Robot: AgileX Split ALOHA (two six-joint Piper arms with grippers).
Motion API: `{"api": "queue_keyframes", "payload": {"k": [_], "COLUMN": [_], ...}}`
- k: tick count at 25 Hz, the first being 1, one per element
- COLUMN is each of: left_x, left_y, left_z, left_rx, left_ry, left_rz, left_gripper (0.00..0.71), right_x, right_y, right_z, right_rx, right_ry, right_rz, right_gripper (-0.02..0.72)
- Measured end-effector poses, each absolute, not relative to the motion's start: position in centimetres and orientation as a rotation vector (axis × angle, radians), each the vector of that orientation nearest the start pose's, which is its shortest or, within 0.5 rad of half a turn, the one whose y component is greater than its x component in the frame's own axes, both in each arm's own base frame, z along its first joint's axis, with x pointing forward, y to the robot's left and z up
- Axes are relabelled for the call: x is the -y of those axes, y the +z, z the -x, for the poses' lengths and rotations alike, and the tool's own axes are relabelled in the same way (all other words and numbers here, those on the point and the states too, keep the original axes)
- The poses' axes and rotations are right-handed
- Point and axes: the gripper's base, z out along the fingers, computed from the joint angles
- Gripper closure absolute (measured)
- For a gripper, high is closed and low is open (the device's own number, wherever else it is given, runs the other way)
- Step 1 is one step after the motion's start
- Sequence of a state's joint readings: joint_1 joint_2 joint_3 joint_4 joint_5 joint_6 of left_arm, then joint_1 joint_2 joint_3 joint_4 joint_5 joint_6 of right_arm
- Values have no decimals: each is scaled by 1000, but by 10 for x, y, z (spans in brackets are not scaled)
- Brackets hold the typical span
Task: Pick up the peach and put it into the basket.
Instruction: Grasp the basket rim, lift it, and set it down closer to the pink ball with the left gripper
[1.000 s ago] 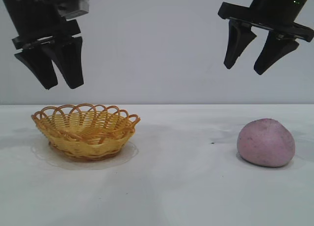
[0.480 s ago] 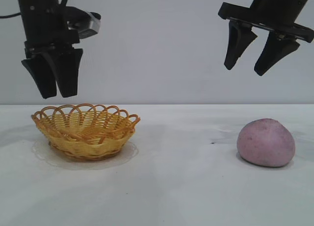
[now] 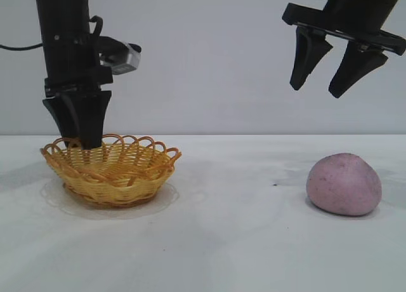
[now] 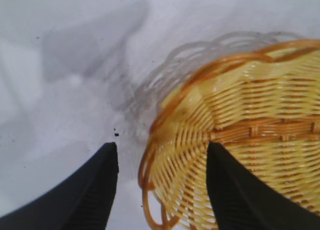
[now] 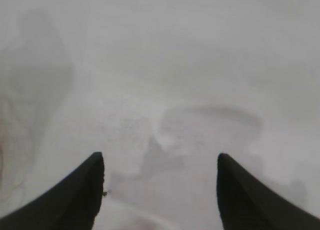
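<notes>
On table (image 3: pixel 222 241): basket (image 3: pixel 111 171) holds nothing; peach (image 3: pixel 344 184) well apart.

The surface (image 3: pixel 228 241) is white and matte, with some faint grey smudges and one small dark speck (image 3: pixel 275 185) near its middle. The basket (image 3: pixel 111 168) stands on it at the left side. The peach (image 3: pixel 344 184) lies on it at the right side, well apart from the basket
</notes>
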State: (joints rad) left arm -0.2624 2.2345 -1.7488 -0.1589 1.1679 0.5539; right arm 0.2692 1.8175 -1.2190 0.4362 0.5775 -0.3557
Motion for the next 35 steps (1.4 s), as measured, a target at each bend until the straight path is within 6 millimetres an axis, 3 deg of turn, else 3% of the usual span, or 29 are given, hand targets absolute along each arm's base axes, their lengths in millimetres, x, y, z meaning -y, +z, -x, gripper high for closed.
{"api": "queue_keyframes", "payload": {"k": [1,2,7,12,17,23,26,30,35], "left_x": [128,128,129,130,131,129,132,143,155], "left_y": [155,155,165,198,215,194,181,169,164], "left_z": [-425,-425,-425,-419,-385,-337,-323,-314,-317], "left_rx": [-2912,-2943,-3046,-3047,-3028,-2962,-2963,-2966,-2914], "left_ry": [-232,-240,-251,-289,-475,-692,-786,-783,-771], "left_rz": [-1105,-1055,-736,-461,-262,-17,67,55,56], "left_gripper": [655,710,710,710,710,710,710,710,710], "right_x": [-121,-121,-121,-121,-121,-121,-121,-121,-121], "right_y": [207,207,207,207,207,207,207,208,208], "right_z": [-361,-361,-361,-361,-361,-361,-361,-362,-362], "right_rx": [-2594,-2594,-2596,-2597,-2597,-2596,-2590,-2587,-2586], "right_ry": [404,404,405,404,404,403,401,400,400], "right_rz": [413,413,413,416,416,415,412,411,411], "right_gripper": [288,288,288,288,288,288,288,288,288]}}
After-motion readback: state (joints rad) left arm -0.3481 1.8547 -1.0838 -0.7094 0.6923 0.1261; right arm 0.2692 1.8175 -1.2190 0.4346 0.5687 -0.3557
